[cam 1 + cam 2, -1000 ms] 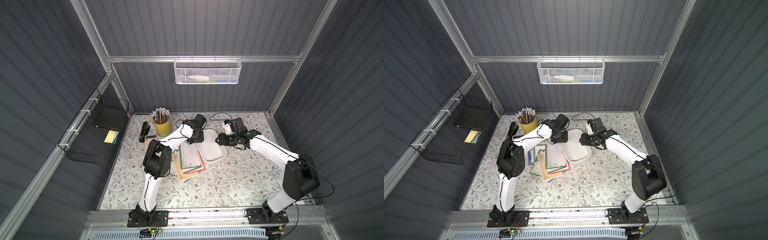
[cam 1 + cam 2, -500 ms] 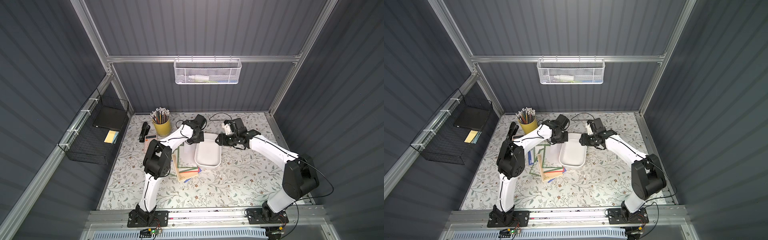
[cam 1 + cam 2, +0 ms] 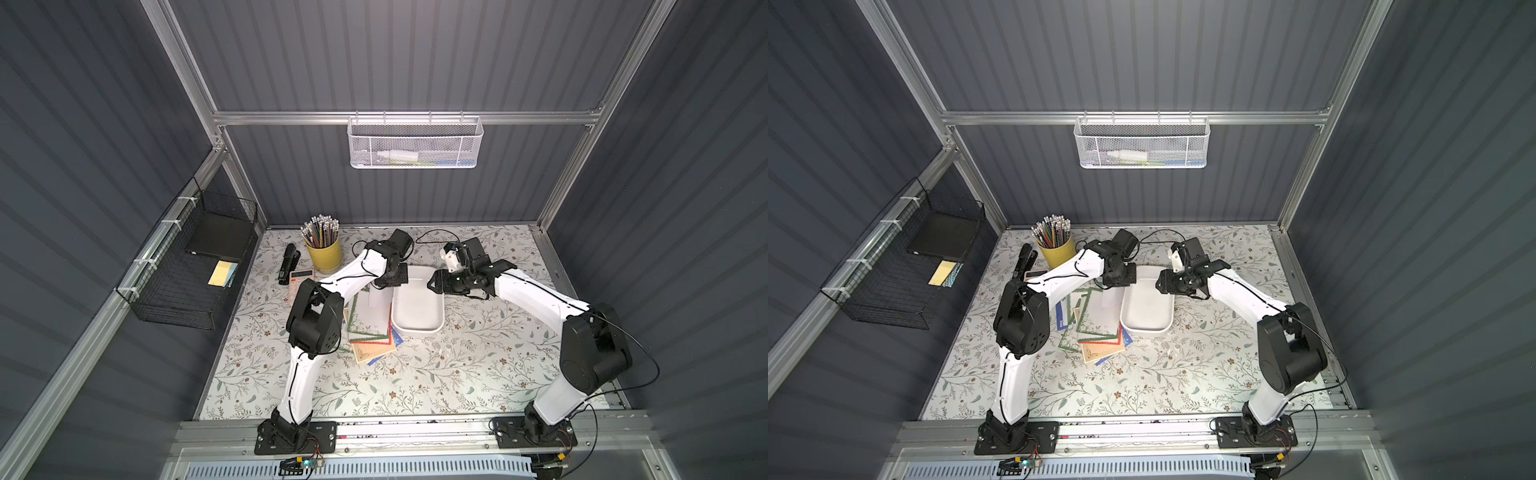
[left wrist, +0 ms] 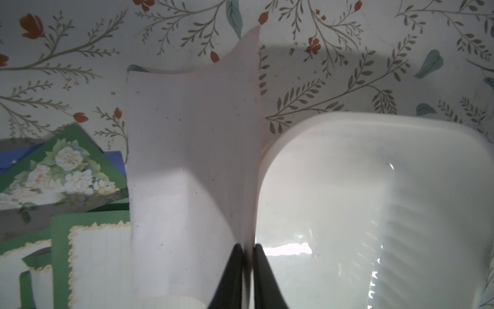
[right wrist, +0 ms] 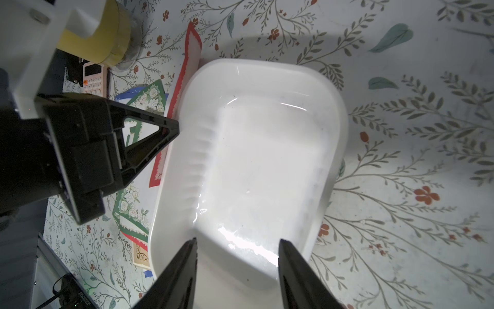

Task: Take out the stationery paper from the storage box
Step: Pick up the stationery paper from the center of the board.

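The box has swung straight and now lies empty. Beside it the left gripper pinches a sheet above the pile. The right gripper gapes over the box. The task looks nearly done.

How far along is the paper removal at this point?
Nearly done. The storage box looks empty in the right wrist view. Most stationery paper lies piled on the table beside it. In hand: the left gripper pinches one sheet outside the box rim. Left: laying that sheet down. The right gripper hangs open over the box.
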You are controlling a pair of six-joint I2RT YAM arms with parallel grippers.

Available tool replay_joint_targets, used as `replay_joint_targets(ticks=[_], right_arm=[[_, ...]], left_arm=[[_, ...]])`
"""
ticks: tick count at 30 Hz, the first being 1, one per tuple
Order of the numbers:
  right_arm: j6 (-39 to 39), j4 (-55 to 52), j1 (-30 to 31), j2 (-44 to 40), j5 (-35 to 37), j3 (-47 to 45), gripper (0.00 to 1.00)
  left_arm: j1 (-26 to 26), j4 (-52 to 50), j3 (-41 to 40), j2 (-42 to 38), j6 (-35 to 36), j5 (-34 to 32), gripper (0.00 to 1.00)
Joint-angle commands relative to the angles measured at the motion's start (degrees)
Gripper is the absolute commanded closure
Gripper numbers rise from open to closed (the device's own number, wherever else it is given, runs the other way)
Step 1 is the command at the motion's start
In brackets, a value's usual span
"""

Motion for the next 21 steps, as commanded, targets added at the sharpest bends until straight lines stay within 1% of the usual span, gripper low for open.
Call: replay_joint_targets(ticks=[1, 2, 4, 5, 8, 9, 15, 21], right_arm=[[-0.3, 0.2, -0.1, 1.4, -1.2, -1.4, 0.47], [-0.3, 0.4, -0.1, 1.7, -1.1, -1.7, 0.48], [-0.4, 0.3, -0.1, 2.2, -1.2, -1.9, 0.48], [-0.4, 0.4, -0.1, 2.4, -1.2, -1.9, 0.48], [-0.3, 0.6, -0.1, 2.5, -1.1, -2.1, 0.48], [-0.3, 0.5, -0.1, 2.6, -1.1, -2.0, 0.48], [-0.3, 0.4, -0.1, 3.3, -1.3, -2.0, 0.48], [-0.5, 0.5, -0.1, 4.1, -1.3, -2.5, 0.48]], left_arm=[[-0.3, -1.5, 1.8, -0.9, 0.4, -0.5, 0.78], [-0.3, -1.6, 2.0, -1.0, 0.5, -0.5, 0.75], [-0.3, -1.6, 2.1, -1.1, 0.6, -0.6, 0.77], [-0.3, -1.6, 2.0, -1.1, 0.7, -0.6, 0.8], [-0.3, -1.5, 1.7, -1.1, 0.8, -0.6, 0.97], [-0.3, -1.5, 1.6, -1.1, 0.9, -0.5, 1.0], [-0.3, -1.5, 1.0, -1.4, 1.0, -0.8, 1.0], [-0.3, -3.0, 2.2, -2.0, 1.0, -2.1, 1.0]])
